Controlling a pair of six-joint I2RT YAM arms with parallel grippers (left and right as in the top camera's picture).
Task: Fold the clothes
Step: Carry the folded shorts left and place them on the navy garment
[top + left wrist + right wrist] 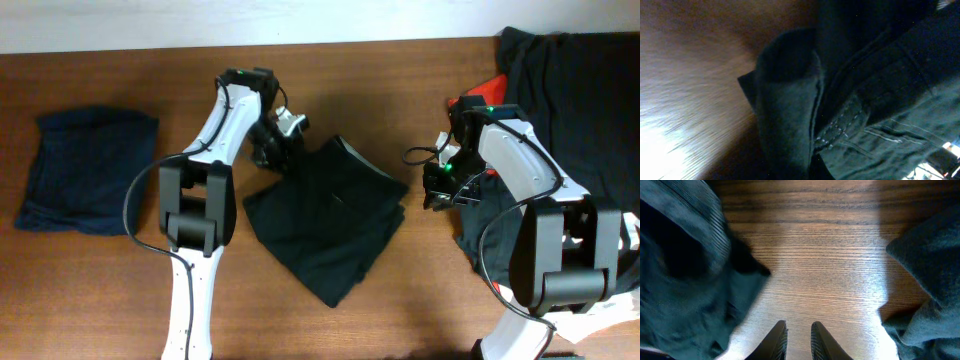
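Treat the wide black fabric shorts point(325, 215) at the centre of the brown wooden table point(100, 290) as soft, limp and light, pinching 2 corners, with left gripper point(271, 148) at their upper-left corner, closed on the fabric, and right gripper point(799, 339) just right of them, narrowly parted, empty.

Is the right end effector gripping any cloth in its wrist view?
No, the right end effector shows only the bare wooden table between its fingers; the clothes lie apart at both sides.
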